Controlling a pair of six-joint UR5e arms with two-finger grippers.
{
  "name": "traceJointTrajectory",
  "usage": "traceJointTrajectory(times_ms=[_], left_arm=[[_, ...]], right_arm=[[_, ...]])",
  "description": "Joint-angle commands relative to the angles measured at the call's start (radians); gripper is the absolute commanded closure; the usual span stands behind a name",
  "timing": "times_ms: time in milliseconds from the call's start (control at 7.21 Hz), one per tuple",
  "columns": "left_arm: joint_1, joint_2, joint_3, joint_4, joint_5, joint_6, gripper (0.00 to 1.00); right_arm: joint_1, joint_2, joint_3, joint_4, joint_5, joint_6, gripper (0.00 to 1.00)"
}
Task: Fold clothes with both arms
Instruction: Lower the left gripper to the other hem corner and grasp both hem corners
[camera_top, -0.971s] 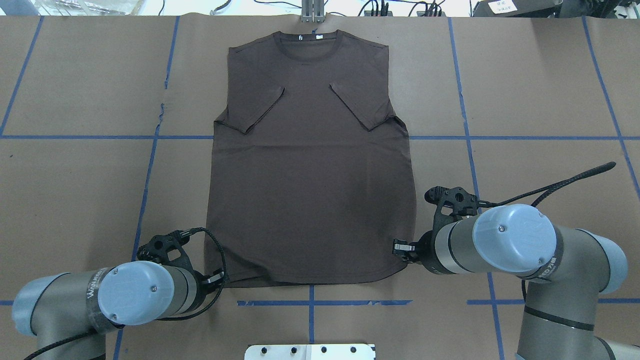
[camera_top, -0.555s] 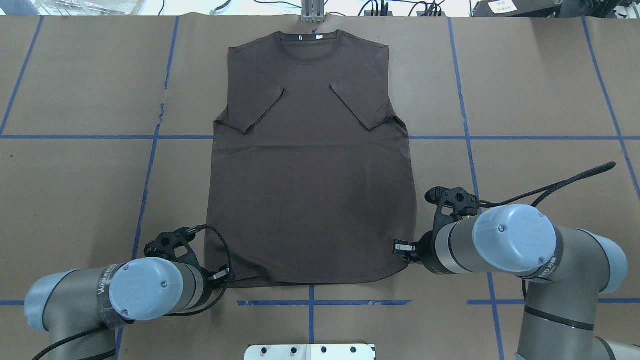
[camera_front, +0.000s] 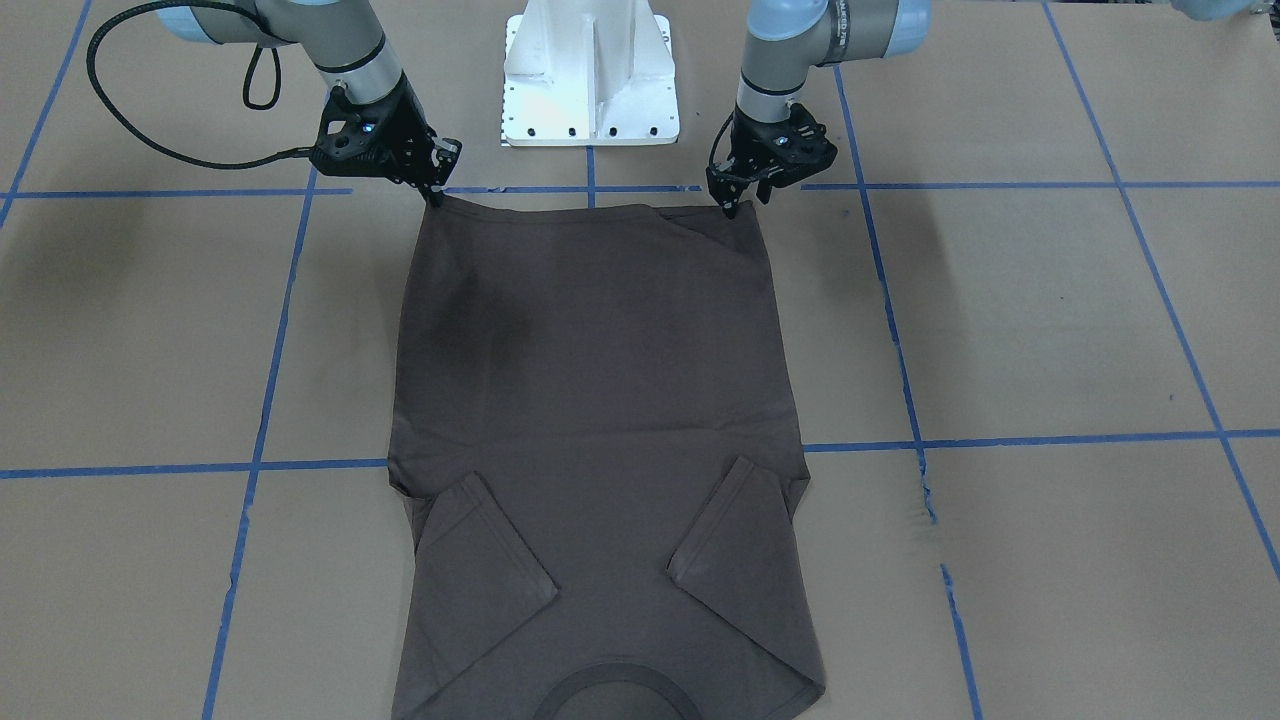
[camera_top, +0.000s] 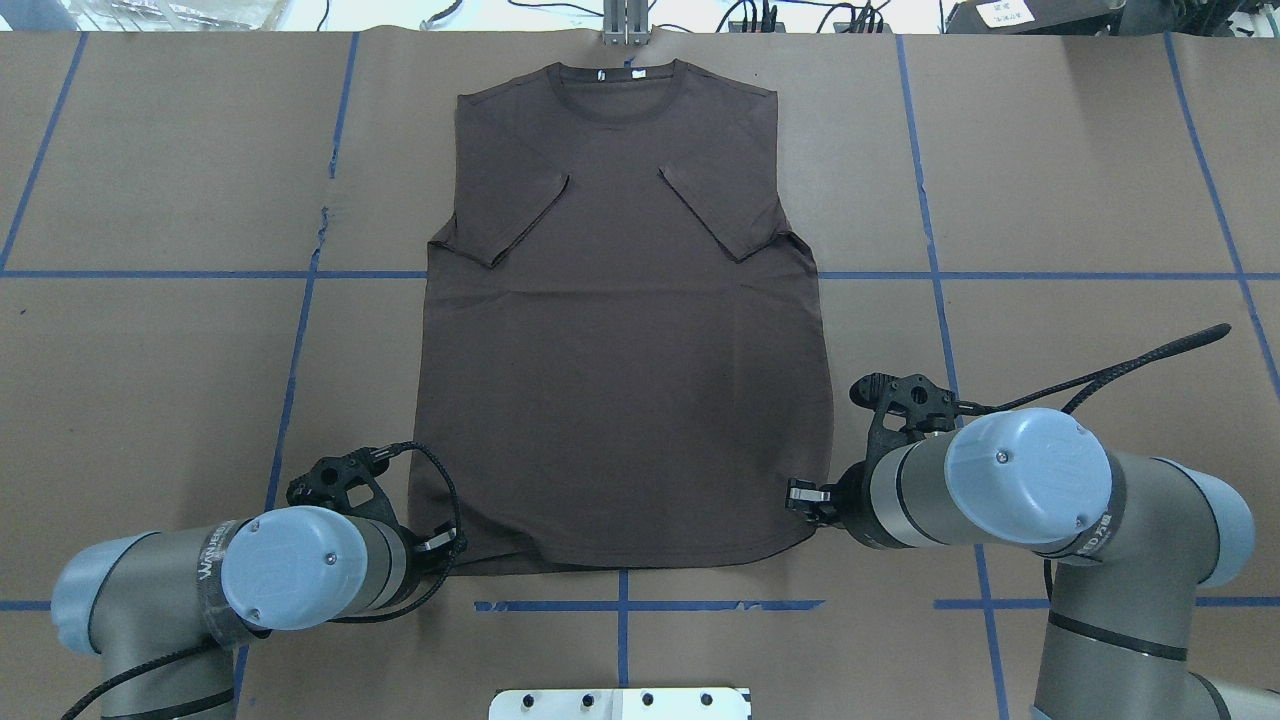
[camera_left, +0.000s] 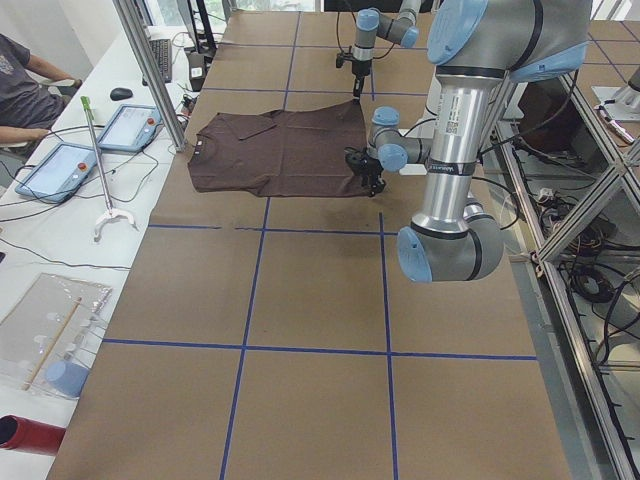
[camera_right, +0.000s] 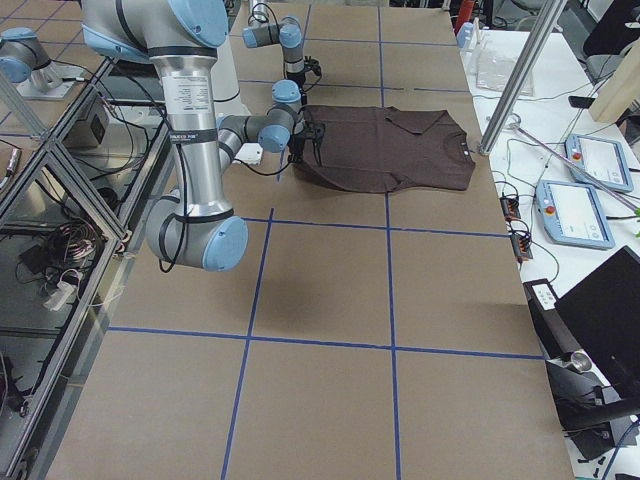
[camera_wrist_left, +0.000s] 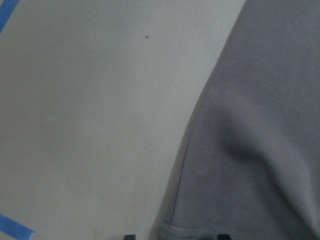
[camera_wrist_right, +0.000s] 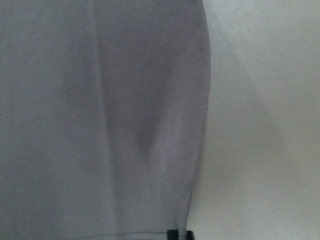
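Dark T-shirt (camera_top: 620, 350) flat on the tabletop (camera_top: 1050, 200), collar on the side far from my arms, both sleeves folded in over the body. Compared with a second ago, I see the left arm (camera_top: 290, 580) shifted inward toward the near hem corner. The left pincer (camera_top: 450, 548) now straddles that hem, fingers spread, with cloth between them. The right pincer (camera_top: 798, 497) has not moved. It sits at the opposite hem corner, pressed together and pinching the fabric's edge.

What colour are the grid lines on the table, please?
Blue grid lines, clearest in the overhead view.
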Motion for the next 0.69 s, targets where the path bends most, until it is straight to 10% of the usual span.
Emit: traceJointTrajectory(times_ms=[0, 555], left_arm=[[-0.002, 0.001, 0.001, 0.002, 0.0, -0.001, 0.59], [-0.001, 0.004, 0.001, 0.002, 0.002, 0.0, 1.0]], right_arm=[[0.001, 0.0, 0.0, 0.0, 0.0, 0.0, 1.0], [0.003, 0.0, 0.0, 0.0, 0.0, 0.0, 1.0]])
